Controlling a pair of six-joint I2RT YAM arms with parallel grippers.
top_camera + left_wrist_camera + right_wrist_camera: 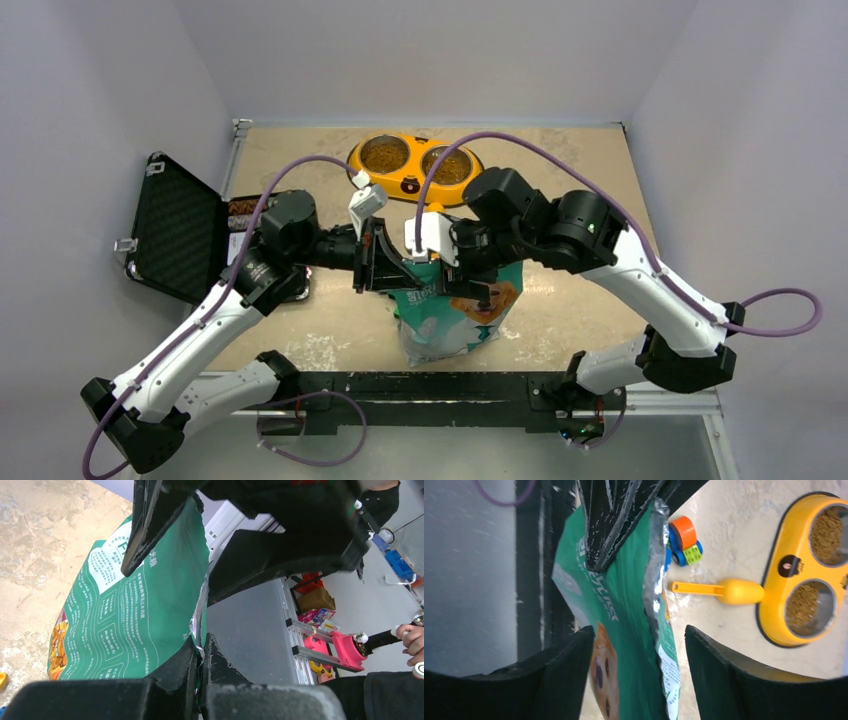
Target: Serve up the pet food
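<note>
Now left pincer (pixel 201 642) pinches the bag (pixel 135 620) edge; right pincer (pixel 638 629) gapes wide astride it.

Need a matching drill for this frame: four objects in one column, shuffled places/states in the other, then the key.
Things
1. pet food bag
2. yellow double bowl
3. yellow scoop
4. black case

Places or states
A. open, at the left side of the table
B. top edge pinched by the left gripper
C. kibble in both cups
D. lying flat between bag and bowl

Pairs: 1-B, 2-C, 3-D, 4-A
</note>
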